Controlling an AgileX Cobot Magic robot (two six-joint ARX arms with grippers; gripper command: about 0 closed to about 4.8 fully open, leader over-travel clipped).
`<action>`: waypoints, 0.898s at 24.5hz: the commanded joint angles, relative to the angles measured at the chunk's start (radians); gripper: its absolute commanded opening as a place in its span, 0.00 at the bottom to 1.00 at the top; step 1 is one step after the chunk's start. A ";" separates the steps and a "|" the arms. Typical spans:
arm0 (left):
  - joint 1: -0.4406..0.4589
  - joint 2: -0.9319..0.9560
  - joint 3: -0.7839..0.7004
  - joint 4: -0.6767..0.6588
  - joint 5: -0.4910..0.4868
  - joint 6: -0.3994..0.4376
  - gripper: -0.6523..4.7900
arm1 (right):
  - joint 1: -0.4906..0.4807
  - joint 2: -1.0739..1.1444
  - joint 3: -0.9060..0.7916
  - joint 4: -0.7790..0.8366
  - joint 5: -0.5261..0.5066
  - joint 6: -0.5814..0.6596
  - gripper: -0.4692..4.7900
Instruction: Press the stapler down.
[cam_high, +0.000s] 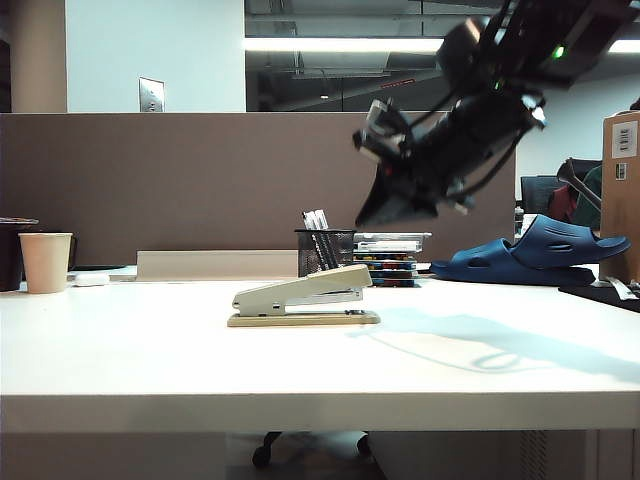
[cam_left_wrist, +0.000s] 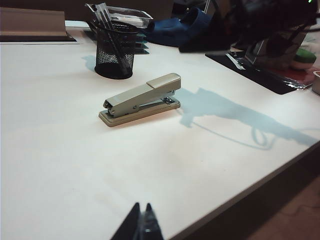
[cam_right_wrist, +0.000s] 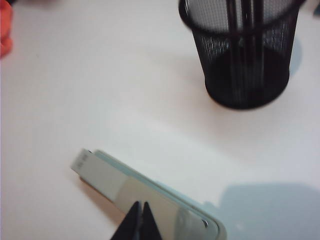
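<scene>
Beige wedge-topped stapler (cam_high: 305, 296) lies on the white table (cam_high: 150, 360), before a black mesh pen cup (cam_high: 325, 252). The right gripper (cam_right_wrist: 140, 220) hovers above it, fingers together, empty. The left gripper (cam_left_wrist: 141, 224), likewise closed and empty, sits well apart.

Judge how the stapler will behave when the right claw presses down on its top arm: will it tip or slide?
The stapler sits on a long flat base, so tipping seems unlikely. Its raised top arm should give under pressure. On the smooth white table it might slide if pushed sideways. The right claw hovers above it, shut.
</scene>
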 joint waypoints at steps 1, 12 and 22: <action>0.000 0.000 0.001 0.010 0.004 0.001 0.12 | 0.001 -0.065 0.008 0.021 0.018 -0.013 0.07; 0.000 0.000 0.002 0.078 -0.174 0.001 0.11 | -0.080 -0.398 0.004 -0.147 0.245 -0.197 0.07; 0.000 0.000 0.002 0.158 -0.308 0.001 0.11 | -0.375 -0.824 -0.172 -0.224 0.251 -0.221 0.07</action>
